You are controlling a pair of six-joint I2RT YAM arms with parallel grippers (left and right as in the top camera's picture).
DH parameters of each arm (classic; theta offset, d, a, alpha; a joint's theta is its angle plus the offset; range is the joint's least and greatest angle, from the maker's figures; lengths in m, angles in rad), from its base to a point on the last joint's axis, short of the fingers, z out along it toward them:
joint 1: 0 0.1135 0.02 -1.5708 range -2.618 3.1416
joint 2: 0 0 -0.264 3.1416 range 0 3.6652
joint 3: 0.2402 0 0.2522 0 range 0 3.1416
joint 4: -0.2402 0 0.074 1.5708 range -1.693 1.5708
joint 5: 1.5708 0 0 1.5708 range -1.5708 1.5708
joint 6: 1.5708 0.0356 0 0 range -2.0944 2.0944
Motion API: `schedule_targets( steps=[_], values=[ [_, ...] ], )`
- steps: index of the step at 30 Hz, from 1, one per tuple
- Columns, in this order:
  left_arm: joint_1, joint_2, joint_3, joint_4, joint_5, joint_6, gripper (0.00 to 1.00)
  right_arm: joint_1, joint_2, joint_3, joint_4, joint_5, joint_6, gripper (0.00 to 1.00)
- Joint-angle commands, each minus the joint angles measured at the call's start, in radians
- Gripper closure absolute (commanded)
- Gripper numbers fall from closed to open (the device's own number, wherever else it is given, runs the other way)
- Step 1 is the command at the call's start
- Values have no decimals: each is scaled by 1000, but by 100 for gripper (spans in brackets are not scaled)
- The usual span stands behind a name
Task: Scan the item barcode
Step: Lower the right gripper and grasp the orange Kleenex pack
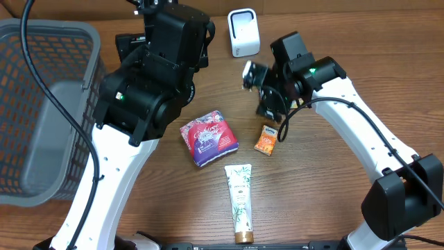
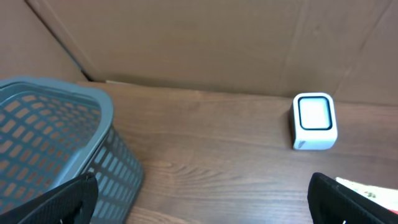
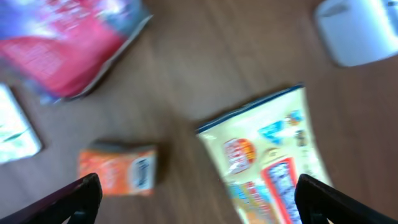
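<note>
My right claw [image 3: 202, 202] is hovering open over the yellow packet [image 3: 267, 162] — my left claw [image 2: 205, 202] is gaping empty toward the scanner [image 2: 314, 121].

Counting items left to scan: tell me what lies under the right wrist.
A yellow snack packet lies flat on the table there, seen from the wrist camera. From overhead, the right arm hides it.

The wood-grain brown worktop [image 1: 312, 201] carries a grey plastic lattice basket [image 1: 48, 26], a white boxy scanner [image 1: 243, 32], a red-and-purple patterned packet [image 1: 208, 137], an orange sachet [image 1: 266, 139], a white tube printed with green leaves [image 1: 239, 201], and a yellow printed pouch [image 3: 273, 162].
</note>
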Motion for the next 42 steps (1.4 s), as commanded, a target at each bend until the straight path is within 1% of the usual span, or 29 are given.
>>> schedule_targets(
  steps=[1, 5, 8, 12, 19, 24, 25, 26, 28, 29, 30, 31, 34, 35, 42],
  values=[
    [-5, -4, 3, -20, -31, 19, 0, -5, -85, -18, -39, -118, -58, 0],
    [-5, -4, 3, -39, -31, 3, 0, -16, -90, -106, -37, -216, -57, 0],
    [-5, -4, 3, -56, -31, -8, 1, -16, -90, -225, 17, -222, -58, 0],
    [-5, -4, 3, -64, -31, -7, 0, -17, -90, -325, 83, -224, -84, 0],
    [-5, -3, 3, -64, -30, -11, 0, -15, -82, -385, 178, -179, -106, 0],
    [-5, -3, 3, -77, -5, -11, 0, -15, -26, -388, 197, -133, -109, 0],
    [-5, -3, 3, -82, -5, -11, 0, -16, -25, -388, 201, -135, -109, 2],
    [-5, -3, 3, -87, -5, -11, 0, -16, -25, -388, 203, -138, -109, 6],
    [-5, -3, 3, -99, -5, -11, 0, -16, -27, -388, 204, -138, -108, 20],
    [-5, -3, 3, -106, -5, -11, 0, -16, -28, -388, 204, -137, -105, 34],
    [-5, -3, 3, -111, -5, -11, 0, -16, -30, -388, 204, -138, -105, 58],
    [-5, -3, 3, -117, -5, -12, 0, -16, -31, -388, 204, -138, -105, 71],
    [-5, -3, 3, -137, -6, -20, 0, -16, -32, -388, 204, -138, -105, 94],
    [-5, -3, 3, -143, -5, -28, 0, -16, -32, -388, 204, -141, -103, 96],
    [-5, -3, 3, -146, -6, -45, 0, -16, -32, -389, 203, -199, -101, 96]
  ],
)
